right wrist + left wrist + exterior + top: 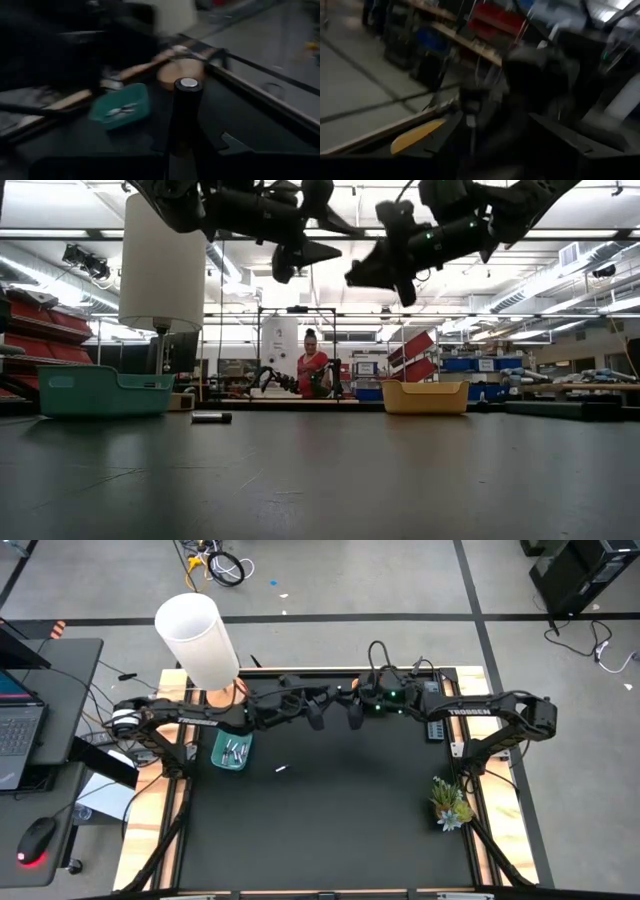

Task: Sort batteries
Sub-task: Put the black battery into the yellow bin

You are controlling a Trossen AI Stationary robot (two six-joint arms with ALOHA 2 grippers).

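Small silver cylindrical batteries (234, 751) lie in teal plastic tray (218, 761); 1 loose battery (281, 768) on black bench (330, 830). Light, rigid, slick; pinch mid-barrel. Left end effector (318, 720), right end effector (354, 719) raised at rear centre; cannot tell finger state.

Two bins: teal (231, 752), yellow (425, 396); one loose battery (281, 768) (others uncountable).

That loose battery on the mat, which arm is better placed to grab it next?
Probably left. The battery lies just beside the teal bin, on the left arm's side, nearer the left gripper than the right gripper. Both hang raised above the mat.
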